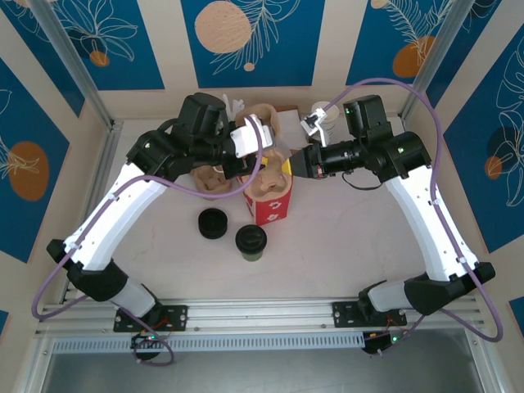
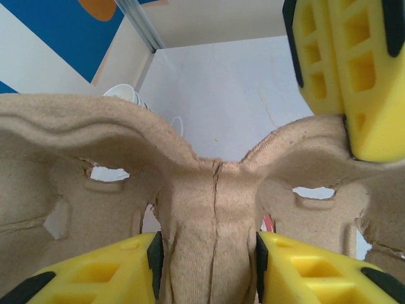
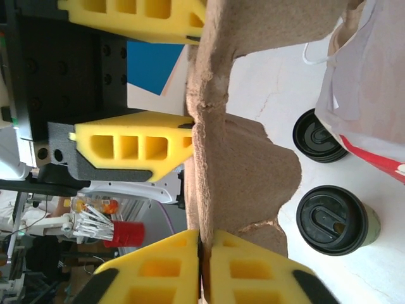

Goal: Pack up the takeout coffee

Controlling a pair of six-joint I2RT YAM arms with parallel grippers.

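The takeout coffee (image 1: 250,241) stands upright with its lid on, on the surface (image 1: 344,246) just in front of the red-and-white bag (image 1: 268,206). It sits near a short stack of black lids (image 1: 214,223) and apart from both my claws. My left claw (image 2: 209,256) is pinched on the middle ridge of a pulp cup carrier (image 2: 209,190). My right claw (image 3: 204,259) is squeezed almost closed on that carrier's edge, up by the bag's top.
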